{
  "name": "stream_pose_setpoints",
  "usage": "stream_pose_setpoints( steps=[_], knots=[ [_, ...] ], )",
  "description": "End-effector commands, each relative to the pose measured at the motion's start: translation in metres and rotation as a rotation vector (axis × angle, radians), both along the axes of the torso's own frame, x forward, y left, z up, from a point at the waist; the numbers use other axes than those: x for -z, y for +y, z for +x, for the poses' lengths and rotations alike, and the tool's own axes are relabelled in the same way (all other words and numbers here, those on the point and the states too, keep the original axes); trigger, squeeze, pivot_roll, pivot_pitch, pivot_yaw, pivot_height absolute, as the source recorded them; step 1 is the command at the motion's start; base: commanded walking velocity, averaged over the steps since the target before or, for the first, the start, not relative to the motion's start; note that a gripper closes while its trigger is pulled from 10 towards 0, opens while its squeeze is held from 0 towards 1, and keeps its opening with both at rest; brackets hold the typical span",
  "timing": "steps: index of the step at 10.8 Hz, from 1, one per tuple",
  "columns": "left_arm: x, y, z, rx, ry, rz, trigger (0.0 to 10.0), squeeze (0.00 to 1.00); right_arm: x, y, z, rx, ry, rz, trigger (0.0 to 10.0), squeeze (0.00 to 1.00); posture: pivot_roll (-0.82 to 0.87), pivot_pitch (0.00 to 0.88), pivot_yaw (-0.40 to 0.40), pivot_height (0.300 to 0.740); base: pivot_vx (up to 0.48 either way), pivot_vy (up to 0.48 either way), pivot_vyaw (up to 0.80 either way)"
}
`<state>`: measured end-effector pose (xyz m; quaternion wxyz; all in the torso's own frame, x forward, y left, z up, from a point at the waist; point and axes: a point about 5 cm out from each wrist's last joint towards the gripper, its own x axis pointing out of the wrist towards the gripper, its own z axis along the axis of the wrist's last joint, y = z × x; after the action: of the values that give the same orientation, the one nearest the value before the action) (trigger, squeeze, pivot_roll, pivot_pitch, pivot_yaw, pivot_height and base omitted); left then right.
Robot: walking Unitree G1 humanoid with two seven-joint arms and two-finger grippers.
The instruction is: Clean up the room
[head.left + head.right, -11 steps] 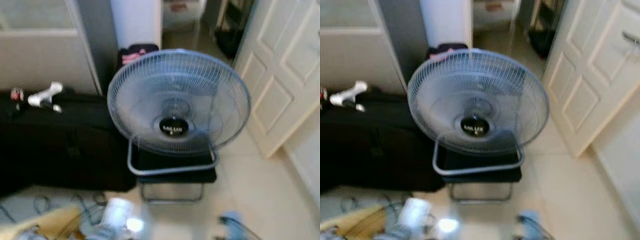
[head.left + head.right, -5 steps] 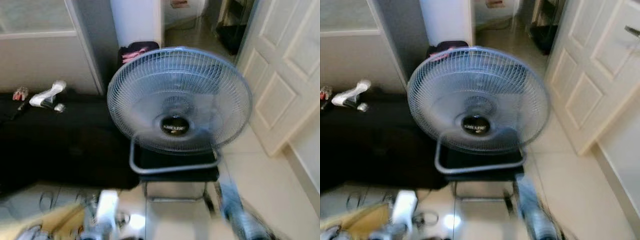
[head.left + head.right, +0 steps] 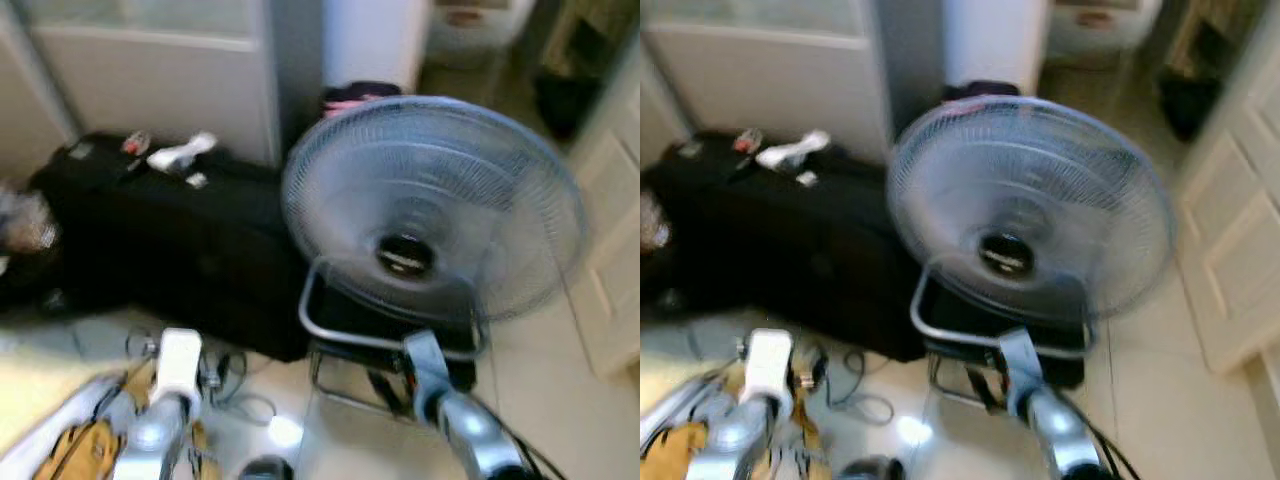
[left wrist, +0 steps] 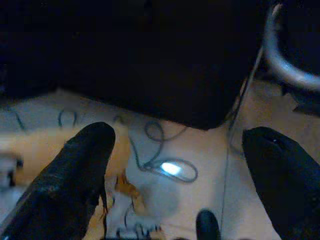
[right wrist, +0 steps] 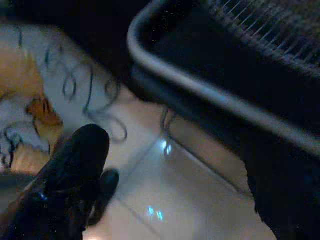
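Both tools gape wide, empty. Fan (image 3: 432, 205) ahead of right tool (image 5: 170, 180): bulky, light, cage flimsy; grip tubular stand (image 3: 345, 335).

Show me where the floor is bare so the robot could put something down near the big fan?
Bare tile lies right of the fan, between its black stand and the white door. A smaller bare patch sits in front of the stand, between both arms. It is crowded on the left: loose cables and yellow clutter lie before the black case, whose top holds small items.
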<state>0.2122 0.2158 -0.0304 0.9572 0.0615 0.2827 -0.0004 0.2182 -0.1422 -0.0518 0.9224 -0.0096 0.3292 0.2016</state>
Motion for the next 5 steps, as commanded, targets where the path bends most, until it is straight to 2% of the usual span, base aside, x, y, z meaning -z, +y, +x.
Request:
stream_pose_setpoints(
  steps=[1, 3, 4, 5],
  knots=[
    [-0.012, -0.004, 0.009, 0.017, -0.062, 0.008, 10.0, 0.00, -0.004, 0.004, 0.005, 0.012, -0.019, 0.010, 10.0, 1.00, 0.01, 0.000, 0.010, 0.740, 0.000, 0.000, 0.80],
    [-0.034, -0.011, 0.011, -0.013, -0.167, 0.010, 10.0, 0.00, -0.027, 0.002, 0.018, 0.030, -0.187, -0.034, 10.0, 1.00, -0.01, 0.000, 0.025, 0.740, 0.000, 0.000, 0.80],
    [-0.054, -0.006, 0.007, -0.095, -0.271, 0.041, 10.0, 0.00, -0.054, 0.003, 0.028, 0.025, -0.307, 0.006, 10.0, 1.00, -0.02, 0.000, 0.027, 0.740, 0.000, 0.000, 0.80],
    [-0.058, -0.005, 0.002, -0.113, -0.278, 0.043, 10.0, 0.00, -0.063, 0.003, 0.031, 0.028, -0.343, -0.003, 10.0, 1.00, -0.01, 0.000, -0.003, 0.740, 0.000, 0.000, 0.80]
  ],
)
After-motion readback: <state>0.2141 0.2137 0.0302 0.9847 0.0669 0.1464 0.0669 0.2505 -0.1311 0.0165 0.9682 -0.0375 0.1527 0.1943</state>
